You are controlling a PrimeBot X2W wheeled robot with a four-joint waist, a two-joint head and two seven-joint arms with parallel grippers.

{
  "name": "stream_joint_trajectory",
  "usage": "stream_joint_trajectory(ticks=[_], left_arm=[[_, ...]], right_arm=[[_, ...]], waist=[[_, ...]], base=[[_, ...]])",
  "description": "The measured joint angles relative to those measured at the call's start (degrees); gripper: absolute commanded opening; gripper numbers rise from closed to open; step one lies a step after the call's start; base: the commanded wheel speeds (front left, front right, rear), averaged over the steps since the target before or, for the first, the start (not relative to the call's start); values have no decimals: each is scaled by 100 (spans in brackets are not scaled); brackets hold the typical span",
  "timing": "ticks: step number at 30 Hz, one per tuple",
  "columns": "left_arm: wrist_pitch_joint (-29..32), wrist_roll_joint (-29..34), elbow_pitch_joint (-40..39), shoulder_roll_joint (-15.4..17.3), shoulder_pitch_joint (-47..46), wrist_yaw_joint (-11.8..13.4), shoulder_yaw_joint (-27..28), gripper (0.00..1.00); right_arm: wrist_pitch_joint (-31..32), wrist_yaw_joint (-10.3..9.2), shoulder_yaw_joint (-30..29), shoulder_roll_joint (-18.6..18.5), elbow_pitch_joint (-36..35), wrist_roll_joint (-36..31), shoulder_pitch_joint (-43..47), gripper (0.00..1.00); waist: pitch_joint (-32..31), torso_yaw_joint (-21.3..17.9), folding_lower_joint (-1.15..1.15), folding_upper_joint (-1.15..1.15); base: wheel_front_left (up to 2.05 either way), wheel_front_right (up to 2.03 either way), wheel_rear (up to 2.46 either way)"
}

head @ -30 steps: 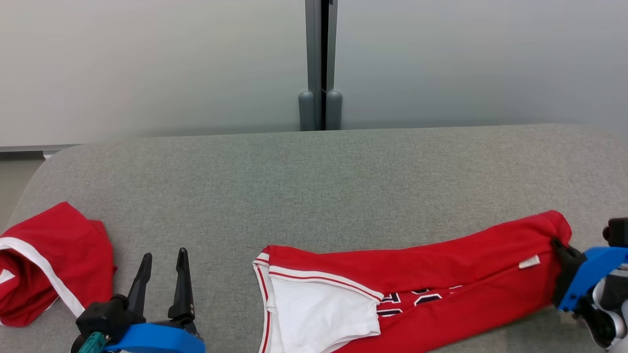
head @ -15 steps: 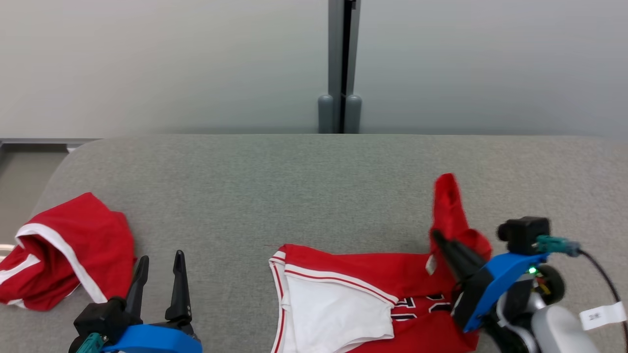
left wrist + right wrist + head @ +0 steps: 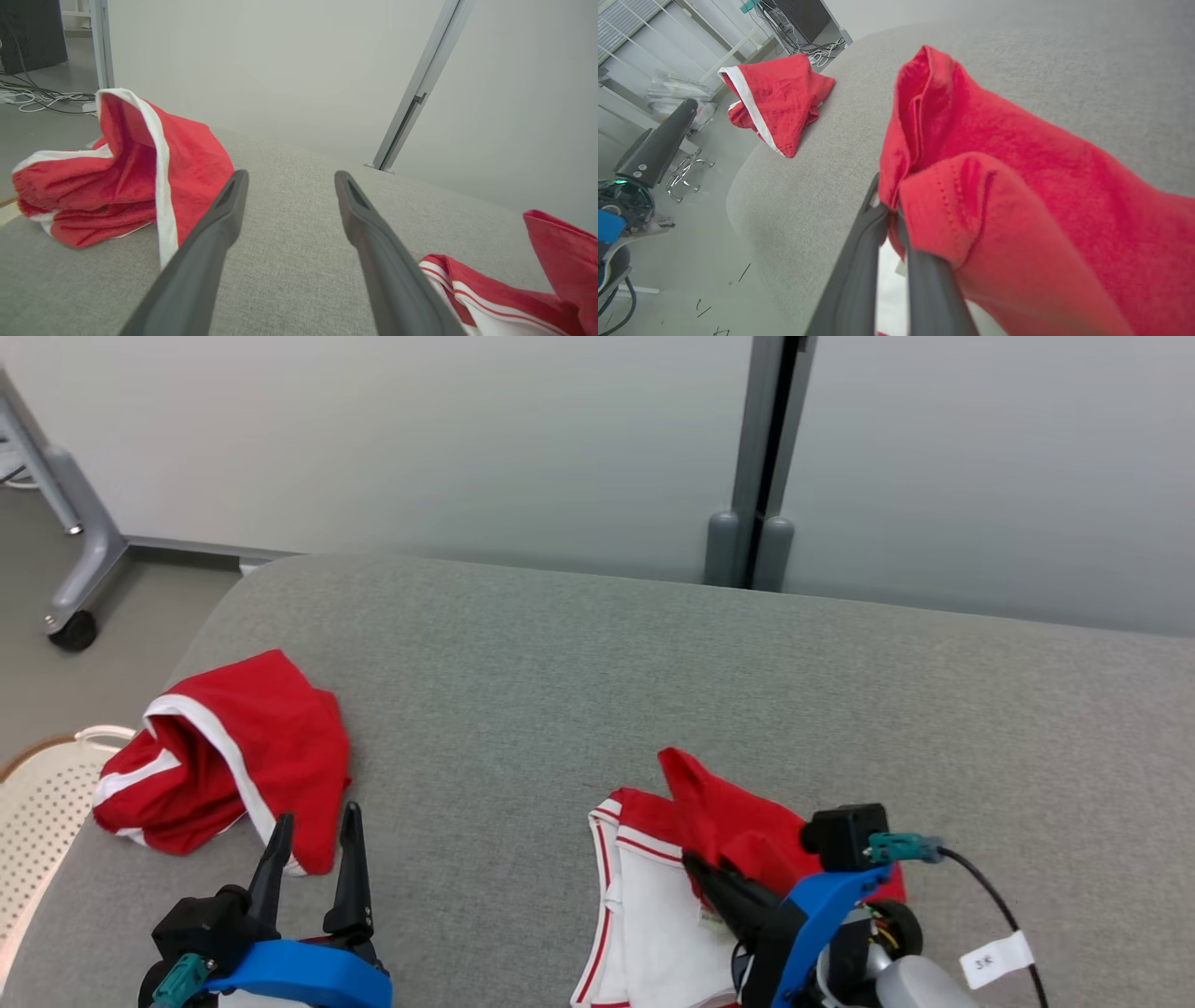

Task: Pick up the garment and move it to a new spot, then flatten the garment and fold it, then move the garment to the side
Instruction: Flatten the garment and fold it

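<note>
Low and right of centre in your head view, the right gripper (image 3: 698,870) has its two dark fingers pinched together on a fold of the red jersey garment with white panel and striped trim (image 3: 738,821), lying on the grey fabric-covered surface (image 3: 653,681). At lower left, the left gripper (image 3: 315,817) sits with fingers apart, holding nothing. Just beyond it lies a crumpled red garment with white edging (image 3: 252,747), near the surface's left edge. A white perforated basket (image 3: 37,812) sits past that edge.
</note>
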Motion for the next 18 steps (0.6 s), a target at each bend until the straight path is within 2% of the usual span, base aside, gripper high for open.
stream_joint_trajectory(ticks=[8,9,11,12,18], left_arm=[[-1,1,51,26,-16,-14,-8,100],[0,1,55,29,-19,-14,-11,100],[-1,1,55,32,-27,-14,1,100],[-1,1,53,24,-29,-14,-2,100],[0,-5,55,25,-29,-14,67,100]], right_arm=[[-428,-1,605,100,1069,339,-370,0],[-505,-1,670,109,1180,391,-411,18],[-624,-1,916,109,1316,508,-525,93],[-698,0,1020,124,1372,565,-581,100],[-1250,-1,1512,146,1228,1244,-793,100]], waist=[[51,229,0,0],[55,232,0,0],[61,222,0,0],[63,210,0,0],[81,59,0,0]], base=[[0,0,0],[0,0,0],[0,0,0],[0,0,0],[0,0,0]])
